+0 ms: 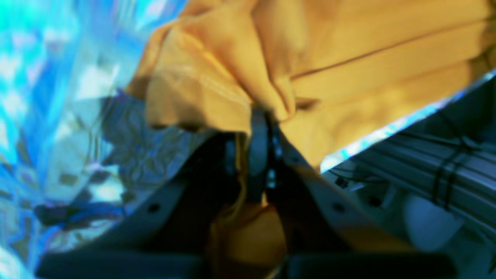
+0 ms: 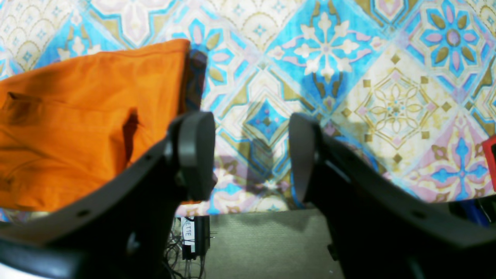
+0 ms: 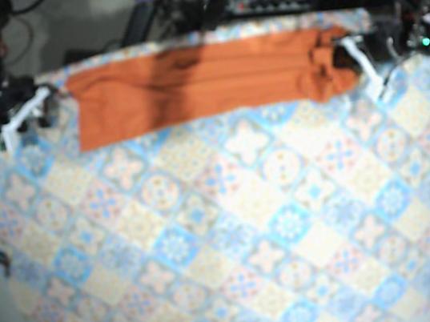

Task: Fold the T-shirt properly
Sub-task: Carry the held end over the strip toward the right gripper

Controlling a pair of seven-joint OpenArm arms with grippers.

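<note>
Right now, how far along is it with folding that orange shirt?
About midway, I'd say. Done: the shirt lies as a narrow strip along the far edge of the table. In hand: the left gripper is clamped on one bunched end; the right gripper is open near the other end. Left: folding the strip crosswise.

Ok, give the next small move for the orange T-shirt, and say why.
Probably carry the left gripper, shut on one end of the orange T-shirt, across toward the other end. The shirt lies as a long strip, and the open right gripper sits beside it, holding nothing.
</note>
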